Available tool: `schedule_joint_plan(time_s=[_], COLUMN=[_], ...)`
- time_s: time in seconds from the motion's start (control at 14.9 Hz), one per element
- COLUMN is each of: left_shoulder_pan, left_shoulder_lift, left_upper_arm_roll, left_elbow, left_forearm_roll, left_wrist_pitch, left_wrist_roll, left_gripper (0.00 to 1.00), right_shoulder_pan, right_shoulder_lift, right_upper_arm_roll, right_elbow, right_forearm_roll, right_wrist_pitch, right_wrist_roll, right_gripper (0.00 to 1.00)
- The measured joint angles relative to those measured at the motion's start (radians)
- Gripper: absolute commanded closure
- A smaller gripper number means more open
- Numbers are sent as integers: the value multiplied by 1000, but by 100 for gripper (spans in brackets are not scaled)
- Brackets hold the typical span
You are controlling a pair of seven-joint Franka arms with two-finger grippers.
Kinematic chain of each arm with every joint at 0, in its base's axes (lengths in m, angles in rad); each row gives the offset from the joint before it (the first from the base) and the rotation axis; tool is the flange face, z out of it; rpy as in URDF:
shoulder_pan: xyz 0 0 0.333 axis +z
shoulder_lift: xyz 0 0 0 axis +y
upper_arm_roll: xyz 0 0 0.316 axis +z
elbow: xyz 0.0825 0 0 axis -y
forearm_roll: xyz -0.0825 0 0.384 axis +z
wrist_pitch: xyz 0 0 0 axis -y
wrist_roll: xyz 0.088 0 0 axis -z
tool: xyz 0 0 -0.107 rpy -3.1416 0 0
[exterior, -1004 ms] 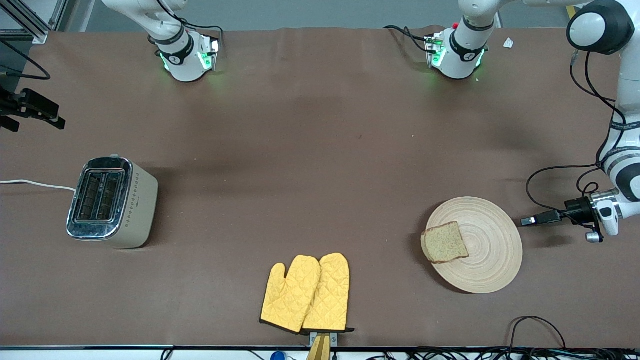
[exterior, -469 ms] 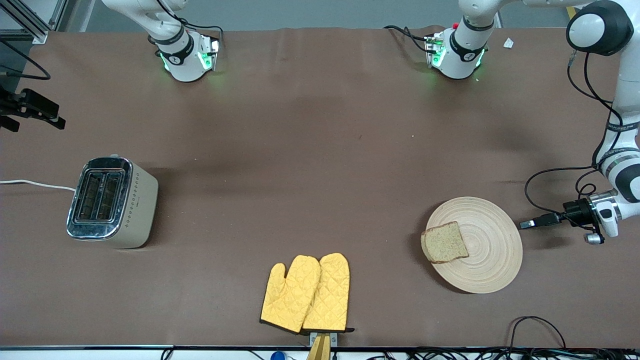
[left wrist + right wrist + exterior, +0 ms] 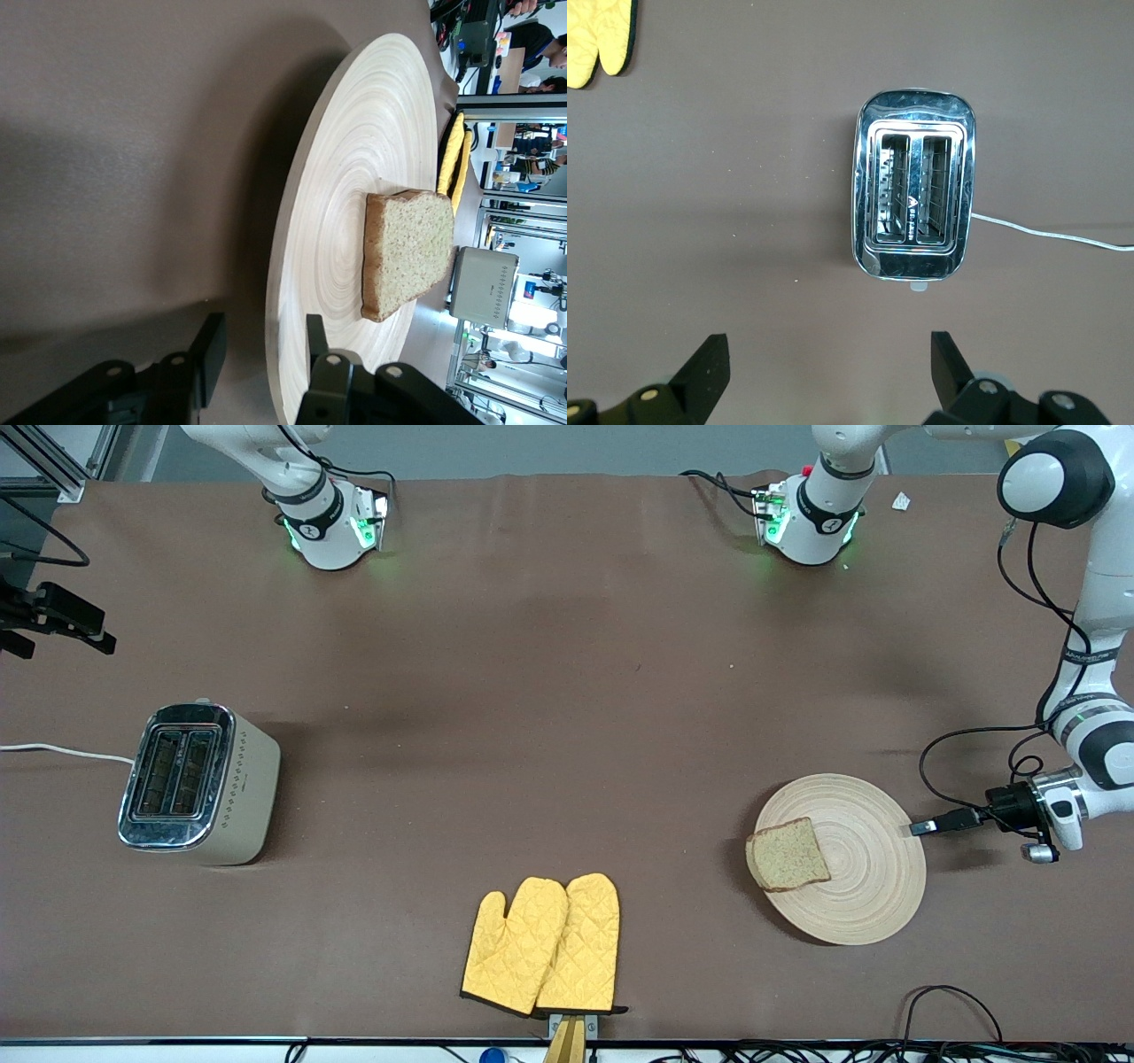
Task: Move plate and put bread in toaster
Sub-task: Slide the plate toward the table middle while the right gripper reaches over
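The pale wooden plate [image 3: 873, 895] lies toward the left arm's end of the table. The brown bread slice [image 3: 788, 855] lies on the part of it facing the toaster. My left gripper [image 3: 921, 828] is low and level at the plate's rim. In the left wrist view the gripper [image 3: 263, 341] is open, one finger under the rim and one over the plate [image 3: 354, 168], with gaps on both sides. The bread [image 3: 407, 252] lies farther in. The beige toaster [image 3: 197, 782] stands toward the right arm's end. My right gripper [image 3: 828, 354] is open and empty, high above the table beside the toaster [image 3: 914, 204].
Two yellow oven mitts [image 3: 542, 943] lie near the front edge, midway along the table. The toaster's white cord [image 3: 62, 751] runs off the table's end. Black cables [image 3: 966, 744] hang by the left gripper.
My left gripper has slid toward the plate, and its fingers now reach the rim. The plate, bread and toaster have not moved.
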Motion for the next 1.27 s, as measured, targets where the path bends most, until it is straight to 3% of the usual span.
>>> schedule_joint_plan(time_s=[0.94,1.27], left_shoulder_pan=[-40,-51], left_shoulder_lift=[14,14], left_upper_arm_roll=[-1,-7], left_elbow=[8,39], left_forearm_roll=[-7,-22], left_wrist_pitch=[27,12], left_wrist_roll=[8,15], left_gripper=[94,99], right_shoulder_pan=[0,0], right_shoulder_lift=[0,0], right_upper_arm_roll=[0,0], right_elbow=[0,0], right_forearm_roll=[0,0], right_wrist_pitch=[0,0], right_wrist_roll=[0,0], right_gripper=[0,0])
